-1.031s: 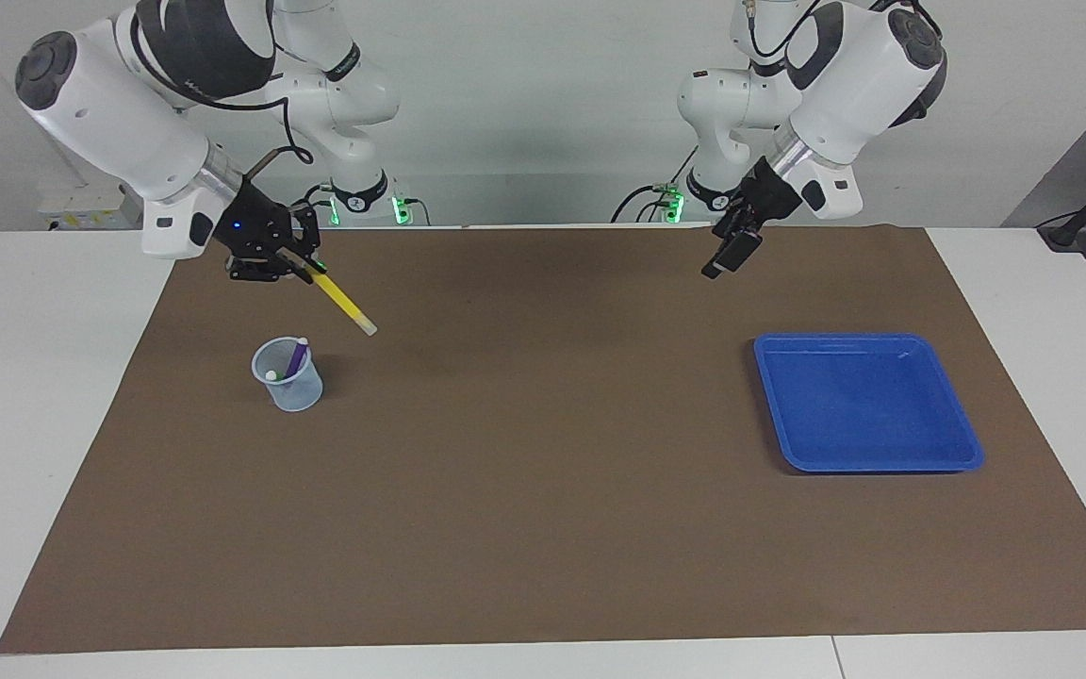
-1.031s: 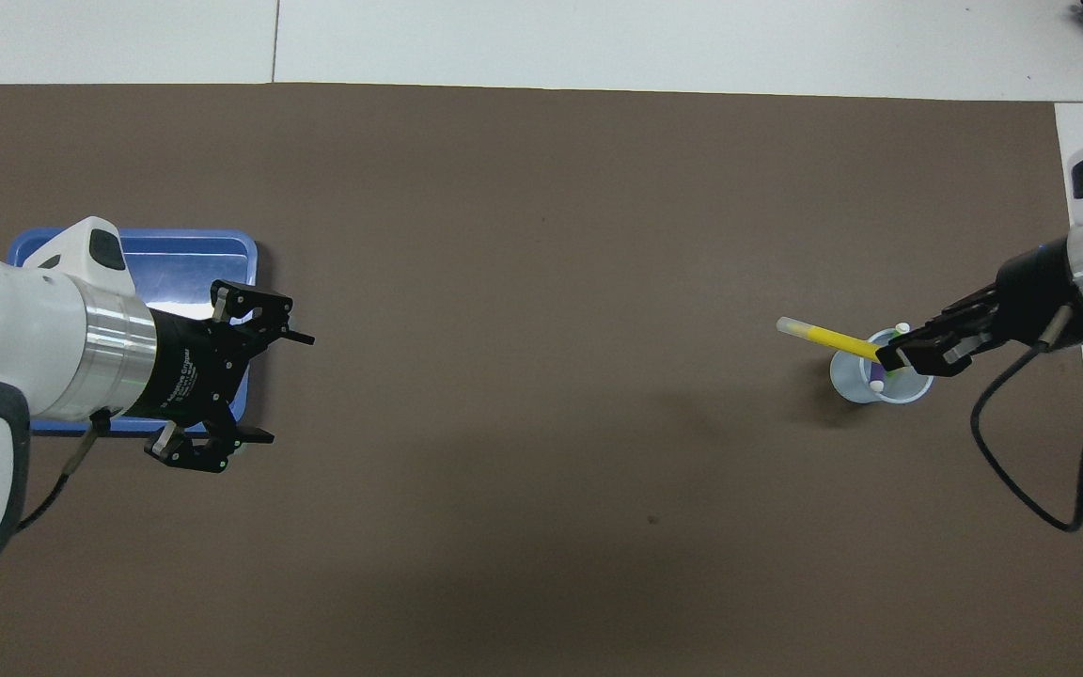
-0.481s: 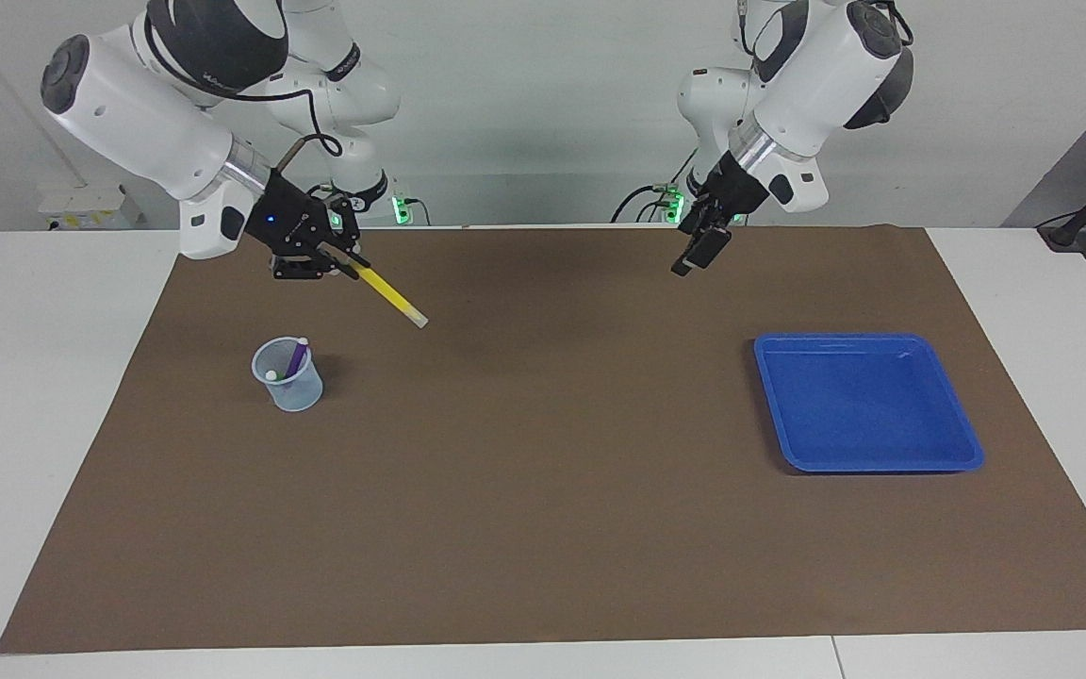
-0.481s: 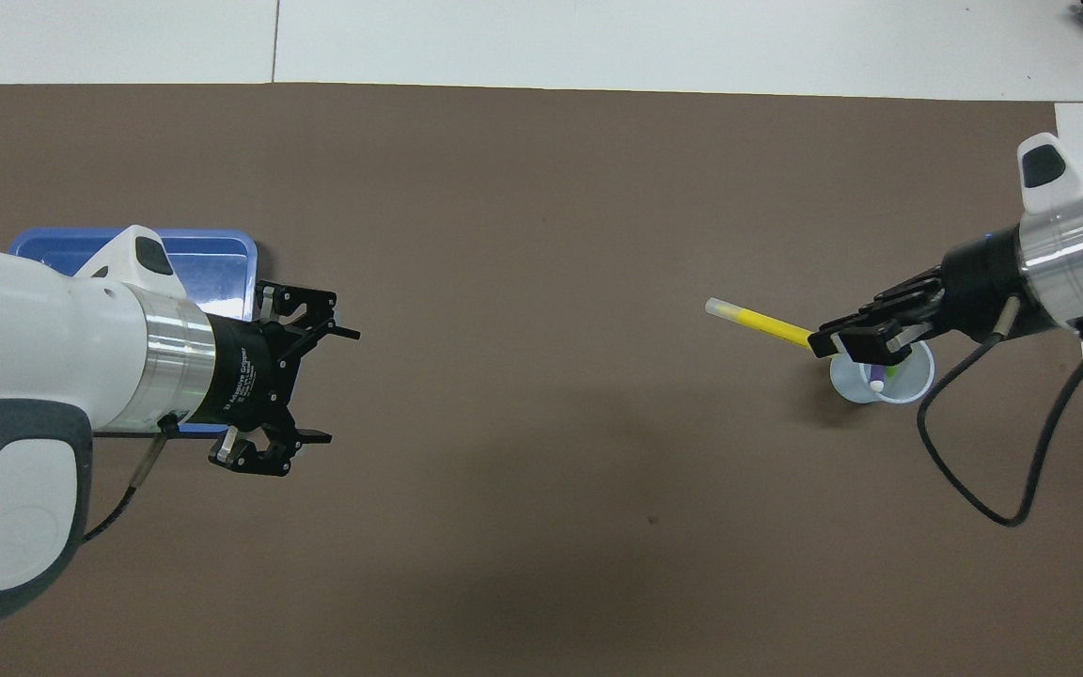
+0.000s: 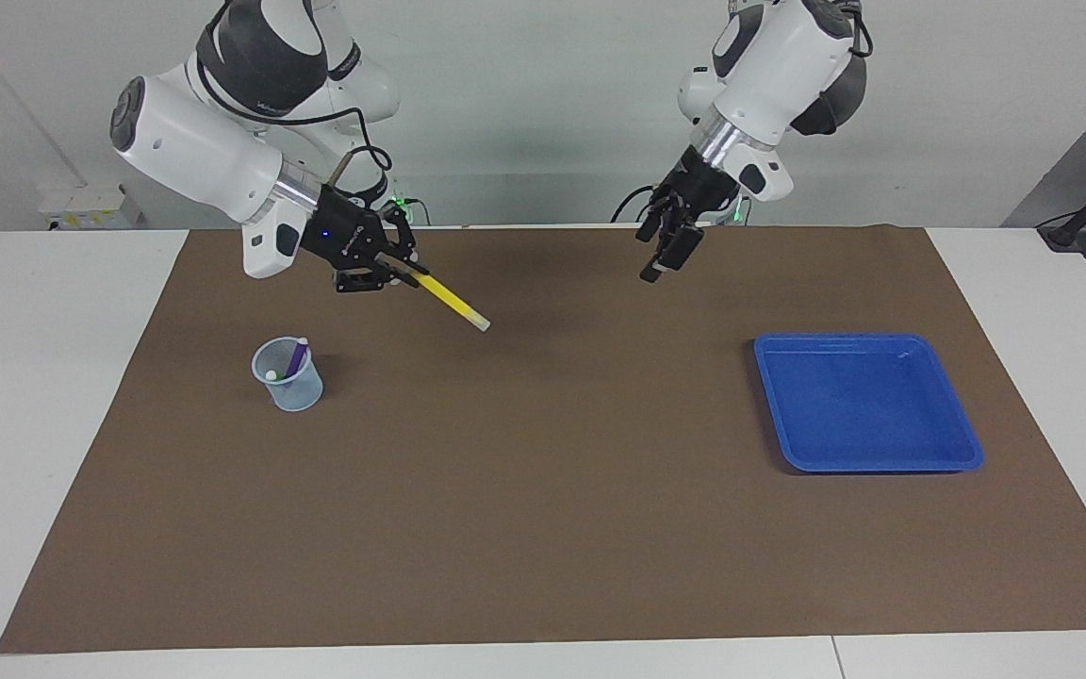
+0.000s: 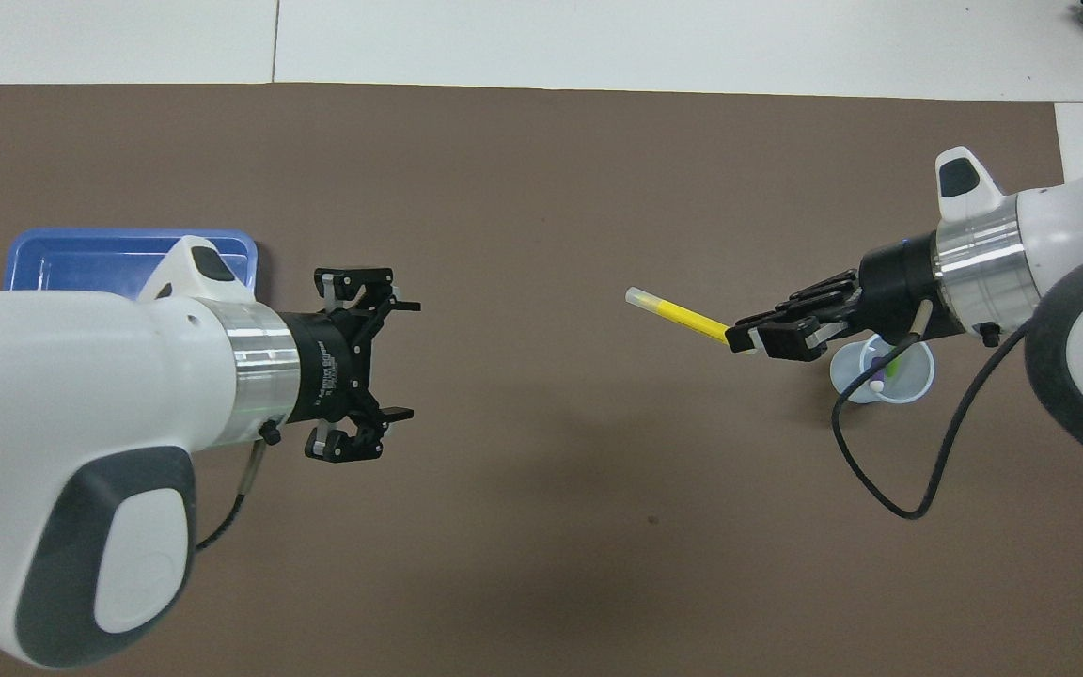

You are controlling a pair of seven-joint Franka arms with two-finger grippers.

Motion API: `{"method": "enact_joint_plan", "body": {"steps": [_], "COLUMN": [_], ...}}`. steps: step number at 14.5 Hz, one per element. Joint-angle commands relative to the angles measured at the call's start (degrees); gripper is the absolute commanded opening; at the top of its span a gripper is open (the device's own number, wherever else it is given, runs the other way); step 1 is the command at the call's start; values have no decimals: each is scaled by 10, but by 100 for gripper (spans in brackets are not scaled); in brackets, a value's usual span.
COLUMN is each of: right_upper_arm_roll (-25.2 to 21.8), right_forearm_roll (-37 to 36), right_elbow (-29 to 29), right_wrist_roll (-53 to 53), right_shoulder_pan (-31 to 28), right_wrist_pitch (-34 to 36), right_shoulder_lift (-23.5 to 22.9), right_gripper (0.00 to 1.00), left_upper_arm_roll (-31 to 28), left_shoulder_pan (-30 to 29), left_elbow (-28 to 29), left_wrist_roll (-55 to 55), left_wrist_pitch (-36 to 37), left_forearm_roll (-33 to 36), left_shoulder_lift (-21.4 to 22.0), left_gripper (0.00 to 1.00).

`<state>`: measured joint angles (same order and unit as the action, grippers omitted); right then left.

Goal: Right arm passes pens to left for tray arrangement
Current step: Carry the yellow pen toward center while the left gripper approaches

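Note:
My right gripper (image 5: 400, 272) (image 6: 750, 338) is shut on the yellow pen (image 5: 453, 304) (image 6: 682, 318) and holds it up over the mat, pale tip pointing toward the left arm's end. The purple pen (image 5: 296, 357) stands in the small pale-blue cup (image 5: 288, 382) (image 6: 885, 381). Only a trace of the green pen (image 6: 892, 369) shows inside the cup. My left gripper (image 5: 660, 264) (image 6: 393, 362) is open and empty, up over the mat between the tray and the table's middle. The blue tray (image 5: 868, 401) (image 6: 118, 256) lies empty at the left arm's end.
A brown mat (image 5: 543, 490) covers most of the white table (image 5: 43, 377). The right arm's black cable (image 6: 889, 470) hangs in a loop beside the cup. The left arm's body covers part of the tray in the overhead view.
My right gripper has carried the yellow pen from over the cup toward the table's middle. My left gripper has moved from over the tray's edge toward the middle, still open.

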<state>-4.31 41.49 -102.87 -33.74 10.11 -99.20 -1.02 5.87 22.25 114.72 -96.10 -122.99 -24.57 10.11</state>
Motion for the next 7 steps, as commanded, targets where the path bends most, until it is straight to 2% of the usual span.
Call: {"method": "enact_joint_plan", "body": {"steps": [1,4,7], "right_upper_arm_roll": [-1,0,0], "right_forearm_roll": [41,74,103], "right_elbow": [-30,-38,-47], "right_wrist_roll": [3,-11,-21], "right_shoulder_pan": [16,37,62], "right_wrist_pitch": [-32,-67,-94], "right_shoulder_lift": [21,15,6], "right_gripper": [0,0,0], "left_upper_arm_roll": [-9,-8,-8], "left_shoulder_pan": [41,71,83], "left_elbow": [19,15,-9], "left_wrist_roll": [-14,-16,-15], "left_wrist_pitch": [-50,-117,-137], "left_forearm_roll": [-7,-7,0], "left_shoulder_lift": [8,-10,-36], "left_gripper": [100,100,100]}}
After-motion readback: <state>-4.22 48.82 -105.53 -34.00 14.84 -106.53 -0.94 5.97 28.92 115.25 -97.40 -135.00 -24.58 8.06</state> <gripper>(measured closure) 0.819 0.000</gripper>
